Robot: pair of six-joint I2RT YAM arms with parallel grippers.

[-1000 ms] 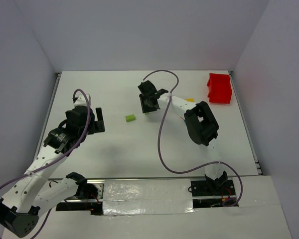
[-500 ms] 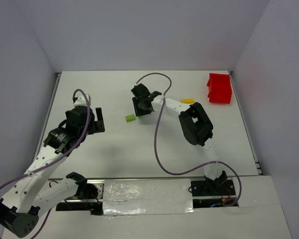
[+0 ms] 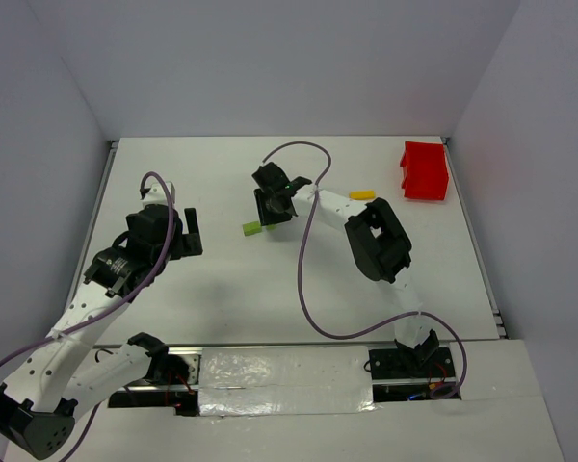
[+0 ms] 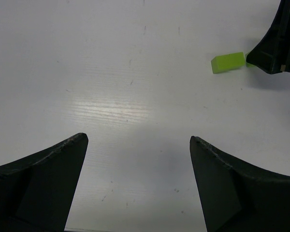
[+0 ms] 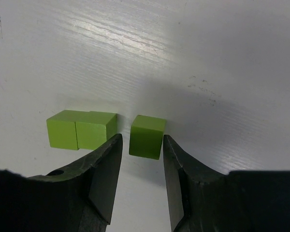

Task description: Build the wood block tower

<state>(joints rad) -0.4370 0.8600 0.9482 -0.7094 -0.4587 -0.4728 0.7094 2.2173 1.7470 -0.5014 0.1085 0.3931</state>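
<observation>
A yellow-green bar lies flat on the white table; it also shows in the top view and the left wrist view. A separate green cube stands just right of it, a small gap between them. My right gripper is down at the table with its jaws either side of the cube; a slim gap shows at the left finger. In the top view the right gripper partly hides the cube. My left gripper is open and empty, left of the bar. No red piece or teal wedge is in view.
A red plastic bin stands at the back right corner. A small yellow block lies on the table beside the right arm's forearm. The right arm's purple cable loops over the table's middle.
My right gripper moved left and toward the near edge, ending beside the yellow-green bar, then held still. The yellow block came fully into view behind it. The left arm has not moved.
</observation>
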